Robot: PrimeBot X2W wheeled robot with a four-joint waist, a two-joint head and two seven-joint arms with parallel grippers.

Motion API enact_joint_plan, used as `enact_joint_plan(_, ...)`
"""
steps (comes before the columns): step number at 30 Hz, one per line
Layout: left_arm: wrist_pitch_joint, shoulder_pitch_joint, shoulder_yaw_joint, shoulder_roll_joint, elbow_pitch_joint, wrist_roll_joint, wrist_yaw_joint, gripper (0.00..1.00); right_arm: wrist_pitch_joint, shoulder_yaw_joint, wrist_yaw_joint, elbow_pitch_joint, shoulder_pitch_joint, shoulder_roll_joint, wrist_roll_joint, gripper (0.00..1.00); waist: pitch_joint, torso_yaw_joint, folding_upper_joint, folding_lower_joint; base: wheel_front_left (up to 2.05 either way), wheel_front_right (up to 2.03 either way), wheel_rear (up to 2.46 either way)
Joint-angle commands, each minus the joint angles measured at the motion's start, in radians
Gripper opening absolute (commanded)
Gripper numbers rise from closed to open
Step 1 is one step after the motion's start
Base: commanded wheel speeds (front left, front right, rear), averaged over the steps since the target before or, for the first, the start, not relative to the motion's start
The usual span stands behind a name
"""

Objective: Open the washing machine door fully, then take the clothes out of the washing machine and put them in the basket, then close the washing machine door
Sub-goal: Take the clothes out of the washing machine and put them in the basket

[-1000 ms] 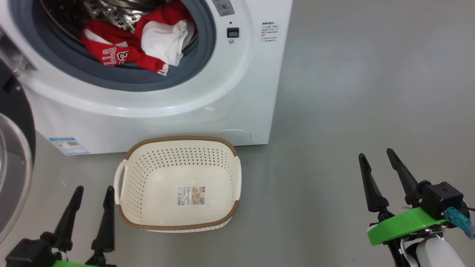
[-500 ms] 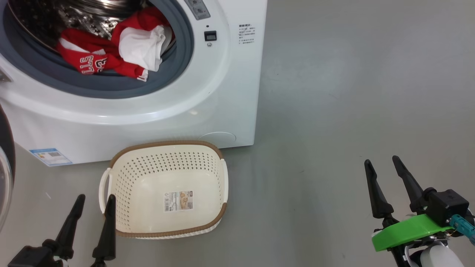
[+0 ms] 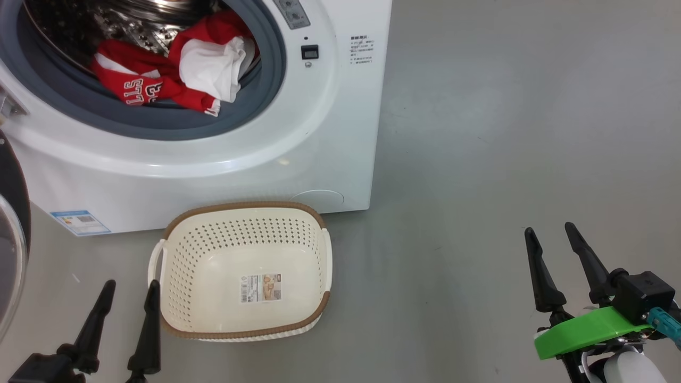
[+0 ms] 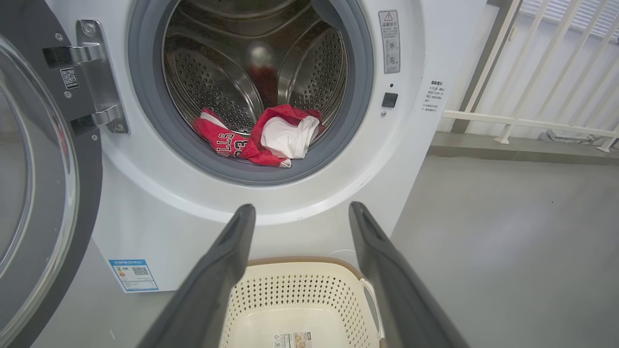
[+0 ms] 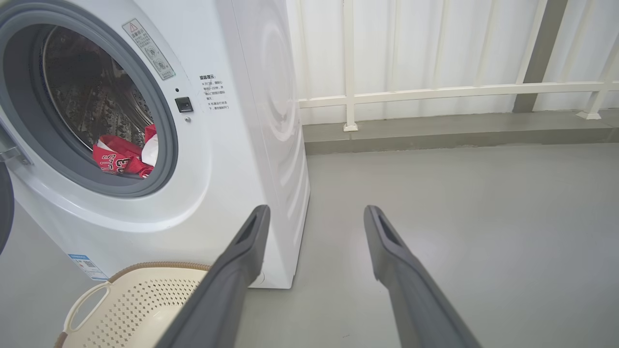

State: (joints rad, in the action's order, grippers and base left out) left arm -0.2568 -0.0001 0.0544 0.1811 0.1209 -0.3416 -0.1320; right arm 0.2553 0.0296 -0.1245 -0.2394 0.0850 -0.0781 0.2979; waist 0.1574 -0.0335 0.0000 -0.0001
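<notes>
The white washing machine [image 3: 330, 127] stands with its door [image 4: 43, 193] swung wide to the left, black rim and glass bowl showing. Red and white clothes [image 3: 175, 74] lie at the front of the drum against the grey gasket; the clothes [image 4: 263, 137] also show in the left wrist view. An empty cream basket [image 3: 175, 298] sits on the floor before the machine. My left gripper [image 3: 130, 287] hangs open just left of the basket, holding nothing. Far to the right, over bare floor, my right gripper [image 3: 550, 231] is open and empty.
Grey floor [image 3: 505, 133] stretches to the right of the machine. A white railing [image 5: 435, 92] on a low kerb runs behind it. A blue label sticker [image 3: 80, 222] marks the machine's lower left front.
The head camera has shifted, so the whole picture slid left and then slightly back right. Both grippers stay open and low; clothes, basket and door are unmoved.
</notes>
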Motion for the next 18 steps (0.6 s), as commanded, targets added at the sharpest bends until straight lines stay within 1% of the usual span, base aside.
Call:
enact_joint_plan(1,-0.005,-0.022,0.037,0.021,-0.019,0.006,0.001,1.00,0.006,-0.015,-0.006,0.029,0.010,-0.005,-0.007,1.00,0.000,0.000,0.0000,0.0001,0.00,0.00,0.00)
enact_joint_plan(12,-0.005,-0.028,0.038,0.021,-0.021,0.002,0.001,1.00,0.006,-0.023,-0.006,0.026,0.014,-0.005,-0.007,1.00,0.001,0.000,0.0000,0.0001,0.00,-0.01,0.01)
enact_joint_plan(18,-0.005,-0.037,0.039,0.024,-0.020,-0.006,0.001,1.00,0.006,-0.028,-0.006,0.024,0.019,-0.004,-0.007,1.00,0.004,0.002,0.0000,0.0001,0.45,-0.61,0.15)
